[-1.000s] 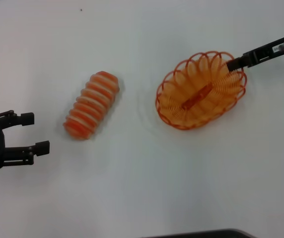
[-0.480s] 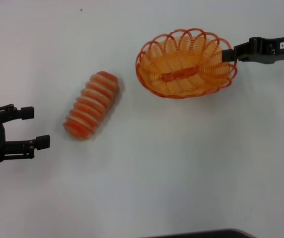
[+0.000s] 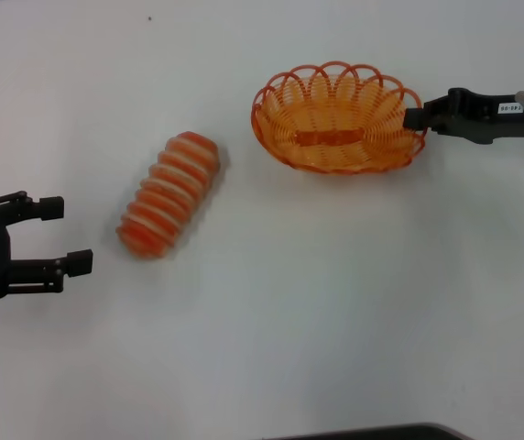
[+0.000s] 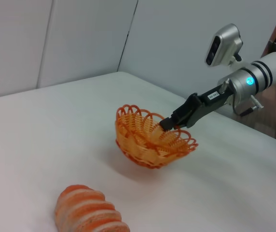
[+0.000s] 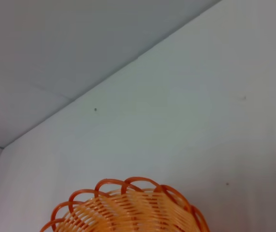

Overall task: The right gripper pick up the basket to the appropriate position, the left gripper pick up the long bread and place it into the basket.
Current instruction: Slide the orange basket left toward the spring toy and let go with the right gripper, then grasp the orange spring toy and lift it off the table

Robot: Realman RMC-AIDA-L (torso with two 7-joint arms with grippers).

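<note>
The right hand (image 3: 415, 117) is pinched on the rim of the basket (image 3: 335, 124) and carries it tilted above the white surface (image 3: 335, 302) — basket-placing, I'd judge — while the left hand (image 3: 65, 236) waits wide open and empty near the long bread (image 3: 169, 194).

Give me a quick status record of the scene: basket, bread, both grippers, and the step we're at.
basket: orange wire basket, tilted, held by its rim, looks lifted off the table
bread: long striped loaf lying on the table, outside the basket, untouched
right gripper: clamped on the basket's rim at its right end
left gripper: open, low at the left, apart from the bread
step: basket being positioned; bread not yet picked
</note>
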